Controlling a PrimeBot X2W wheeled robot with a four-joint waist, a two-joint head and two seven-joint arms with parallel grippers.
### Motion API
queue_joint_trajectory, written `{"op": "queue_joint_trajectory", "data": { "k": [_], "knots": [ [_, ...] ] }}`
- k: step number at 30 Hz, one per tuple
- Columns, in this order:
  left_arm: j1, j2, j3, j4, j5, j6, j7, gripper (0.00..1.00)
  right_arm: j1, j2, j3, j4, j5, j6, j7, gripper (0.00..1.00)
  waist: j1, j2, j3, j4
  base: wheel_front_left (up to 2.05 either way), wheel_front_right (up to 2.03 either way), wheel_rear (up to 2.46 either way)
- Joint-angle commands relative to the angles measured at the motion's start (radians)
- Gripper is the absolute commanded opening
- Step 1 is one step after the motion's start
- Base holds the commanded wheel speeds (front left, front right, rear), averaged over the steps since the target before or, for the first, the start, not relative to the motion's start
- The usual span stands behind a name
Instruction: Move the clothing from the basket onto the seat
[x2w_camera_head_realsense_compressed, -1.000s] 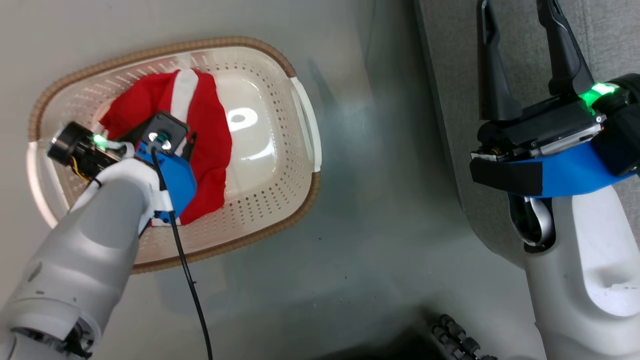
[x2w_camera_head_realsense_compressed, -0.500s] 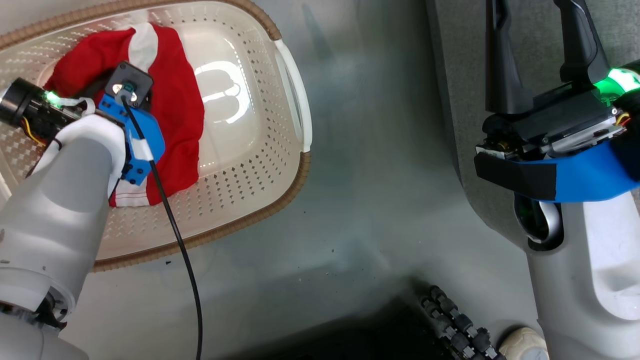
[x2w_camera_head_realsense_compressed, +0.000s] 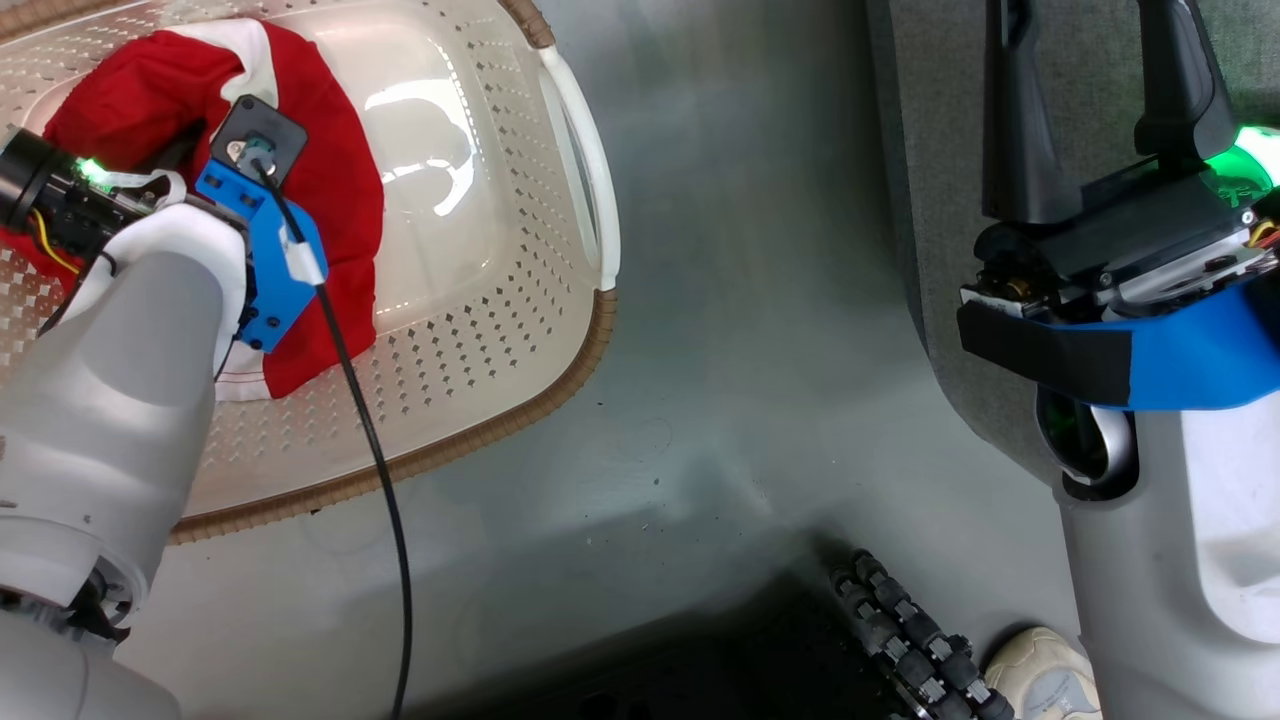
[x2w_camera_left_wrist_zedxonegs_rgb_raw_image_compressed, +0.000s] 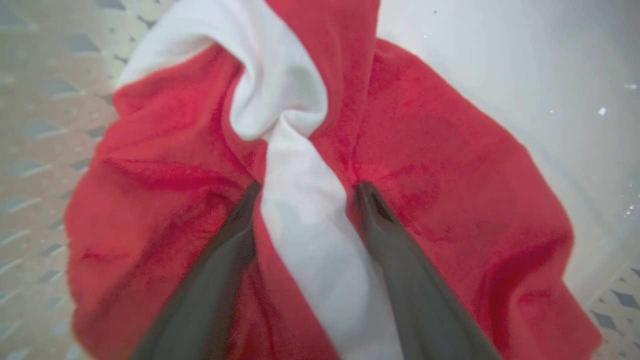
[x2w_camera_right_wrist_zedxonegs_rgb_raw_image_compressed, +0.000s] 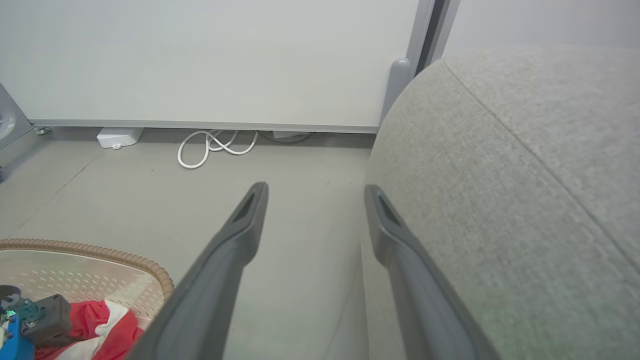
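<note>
My left gripper (x2w_camera_left_wrist_zedxonegs_rgb_raw_image_compressed: 308, 185) is down inside the basket (x2w_camera_head_realsense_compressed: 590, 330). Its two fingers are spread apart with the tips against the clothing (x2w_camera_left_wrist_zedxonegs_rgb_raw_image_compressed: 425, 150), one on each side of a broad white stripe that twists up through the red cloth; nothing is pinched between them. The clothing lies crumpled on the basket's bottom toward one end, with bare white plastic beside it. The basket stands on the grey floor (x2w_camera_head_realsense_compressed: 750, 350), near the seat (x2w_camera_right_wrist_zedxonegs_rgb_raw_image_compressed: 500, 200) but apart from it. My right gripper (x2w_camera_right_wrist_zedxonegs_rgb_raw_image_compressed: 315, 186) hangs at the seat's rounded edge, fingers wide apart and empty, pointing toward a wall with a coiled white cable (x2w_camera_right_wrist_zedxonegs_rgb_raw_image_compressed: 215, 147) at its foot.
</note>
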Motion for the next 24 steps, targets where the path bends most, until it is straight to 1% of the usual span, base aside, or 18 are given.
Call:
{"op": "queue_joint_trajectory", "data": {
  "k": [1,4,5,6,10,13,15,24],
  "knots": [
    [-0.015,0.001,-0.002,0.003,0.005,0.005,0.006,1.00,0.000,0.000,-0.009,0.009,0.007,0.000,0.000,1.00,0.0000,0.0000,0.000,0.001,0.00,0.00,0.00],
    [-0.015,-0.008,-0.016,0.004,0.010,0.009,0.036,1.00,0.004,0.000,-0.014,0.008,0.004,0.000,0.000,1.00,0.0000,0.0000,0.000,0.003,0.00,0.00,0.00],
    [-0.014,-0.011,-0.024,0.004,0.015,0.010,0.043,0.55,0.004,0.000,-0.014,0.009,0.003,0.000,0.000,1.00,0.0000,0.0000,0.000,0.004,0.00,0.00,0.00],
    [-0.015,-0.014,-0.028,0.004,0.017,0.009,0.049,0.00,0.005,0.000,-0.015,0.009,0.002,0.000,0.000,1.00,0.0000,0.0000,0.000,0.005,0.00,0.00,0.00],
    [-0.029,-0.028,-0.035,0.003,0.013,0.004,0.060,0.00,0.002,0.000,-0.013,0.011,0.001,0.000,0.000,1.00,0.0000,0.0000,-0.001,0.009,0.00,0.00,0.00],
    [-0.019,-0.022,-0.038,0.003,0.007,0.000,0.045,0.00,-0.005,0.000,-0.012,0.014,0.004,0.000,0.000,1.00,0.0000,0.0000,-0.007,0.011,0.00,0.00,0.00],
    [-0.018,-0.028,-0.039,0.002,0.004,-0.003,0.043,0.00,-0.008,0.000,-0.013,0.014,0.006,0.000,0.000,1.00,0.0000,0.0000,-0.015,0.011,0.00,0.00,0.00],
    [-0.007,-0.100,-0.043,0.003,-0.019,-0.021,0.013,0.00,0.002,0.000,-0.031,0.031,-0.008,0.000,0.000,1.00,0.0000,0.0000,-0.078,0.040,0.00,0.00,0.00]
  ]
}}
